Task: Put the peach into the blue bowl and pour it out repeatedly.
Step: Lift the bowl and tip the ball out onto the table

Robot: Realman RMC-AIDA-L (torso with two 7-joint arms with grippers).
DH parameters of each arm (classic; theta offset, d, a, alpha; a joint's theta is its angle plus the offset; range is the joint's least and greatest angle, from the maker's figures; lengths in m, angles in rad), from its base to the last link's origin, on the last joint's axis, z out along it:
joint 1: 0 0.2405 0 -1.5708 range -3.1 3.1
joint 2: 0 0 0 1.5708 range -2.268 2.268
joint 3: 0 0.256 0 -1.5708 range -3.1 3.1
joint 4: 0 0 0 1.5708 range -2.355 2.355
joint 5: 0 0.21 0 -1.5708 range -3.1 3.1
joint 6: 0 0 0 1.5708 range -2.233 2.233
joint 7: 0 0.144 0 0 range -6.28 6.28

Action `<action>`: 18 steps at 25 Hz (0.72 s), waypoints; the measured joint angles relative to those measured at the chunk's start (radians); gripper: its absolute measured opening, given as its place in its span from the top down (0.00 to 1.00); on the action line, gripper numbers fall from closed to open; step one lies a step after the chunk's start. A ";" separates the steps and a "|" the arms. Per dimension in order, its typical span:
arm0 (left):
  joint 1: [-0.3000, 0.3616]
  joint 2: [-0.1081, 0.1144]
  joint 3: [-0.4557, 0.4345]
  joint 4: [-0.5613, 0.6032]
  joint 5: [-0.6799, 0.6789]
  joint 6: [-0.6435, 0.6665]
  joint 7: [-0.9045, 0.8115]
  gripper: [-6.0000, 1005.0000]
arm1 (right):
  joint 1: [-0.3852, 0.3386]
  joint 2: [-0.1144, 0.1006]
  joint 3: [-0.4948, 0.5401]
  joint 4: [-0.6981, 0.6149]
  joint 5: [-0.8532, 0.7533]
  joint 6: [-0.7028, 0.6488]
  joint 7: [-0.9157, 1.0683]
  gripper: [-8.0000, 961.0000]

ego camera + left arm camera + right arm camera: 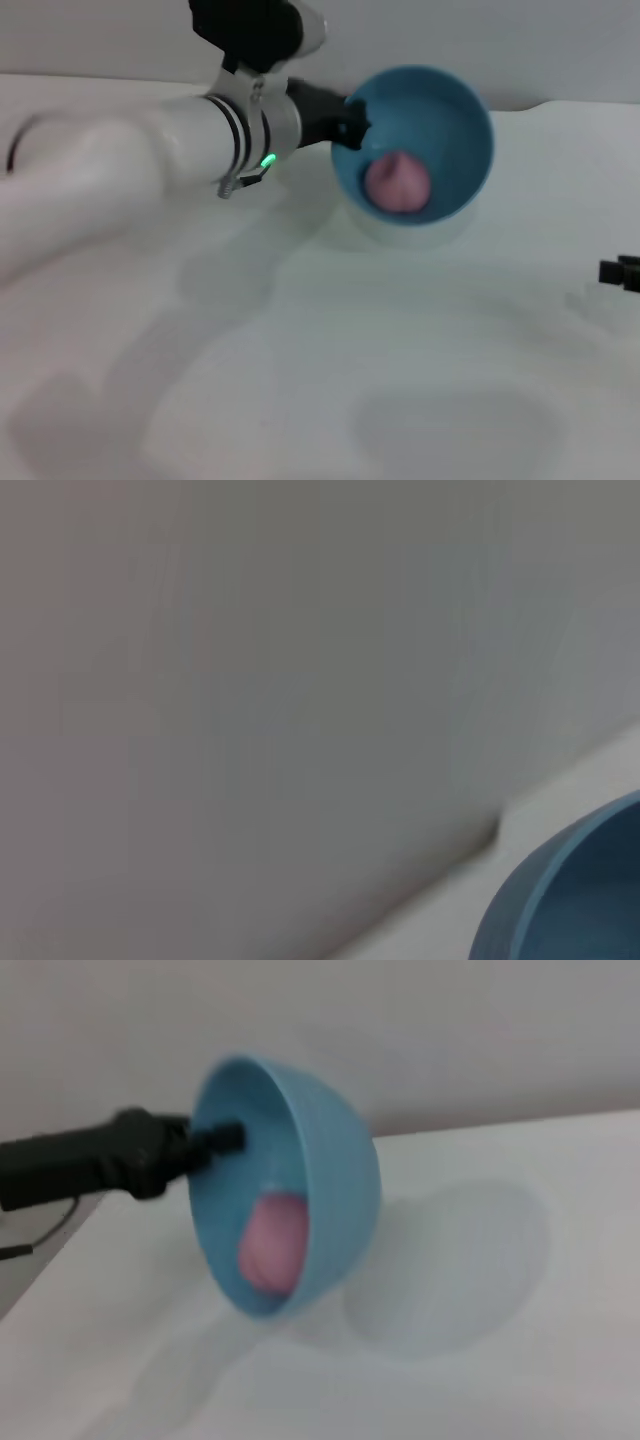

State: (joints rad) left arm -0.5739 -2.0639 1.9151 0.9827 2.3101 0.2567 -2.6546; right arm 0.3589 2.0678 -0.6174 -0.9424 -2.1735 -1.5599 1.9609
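While the left gripper pinches the rim of the round, glossy light-blue bowl, the bowl hangs tilted well off level above the white table, its mouth turned toward the robot and up. Its black fingers close on the rim's far-left edge in the head view, one finger reaching just inside the wall. From the right wrist view the same dark fingers clamp the rim of the bowl, which stands almost on its side, with its lowest edge close over the tabletop; whether that edge touches the surface I cannot tell.

Inside, the small round matte pink peach sits low against the inner wall, near the lower rim. The right wrist view shows the peach resting in the bottom part of the tipped bowl, entirely within it. A soft shadow lies on the table beneath and beside the bowl.

The left wrist view gives only a grey wall, a strip of white table and a curved slice of the bowl's blue edge.

At the right edge of the head view, only a dark tip of the right gripper shows, low over the table and well apart from the bowl; whether its jaws are wide or narrow cannot be told.
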 joint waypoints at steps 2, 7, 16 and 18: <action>0.035 0.000 0.075 0.008 0.001 -0.163 0.042 1.00 | -0.007 0.000 0.033 0.004 -0.020 -0.018 0.000 0.54; 0.098 -0.007 0.286 -0.033 0.002 -0.594 0.237 1.00 | -0.024 0.003 0.094 0.008 -0.049 -0.052 0.001 0.54; 0.124 -0.014 0.599 -0.103 -0.012 -0.982 0.714 1.00 | -0.020 0.003 0.107 0.008 -0.049 -0.068 0.001 0.54; 0.124 -0.014 0.639 -0.107 -0.032 -1.010 0.802 1.00 | -0.018 0.002 0.105 0.008 -0.049 -0.068 0.001 0.54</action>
State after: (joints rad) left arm -0.4496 -2.0783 2.5539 0.8752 2.2781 -0.7536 -1.8525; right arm 0.3414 2.0702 -0.5121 -0.9340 -2.2227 -1.6280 1.9620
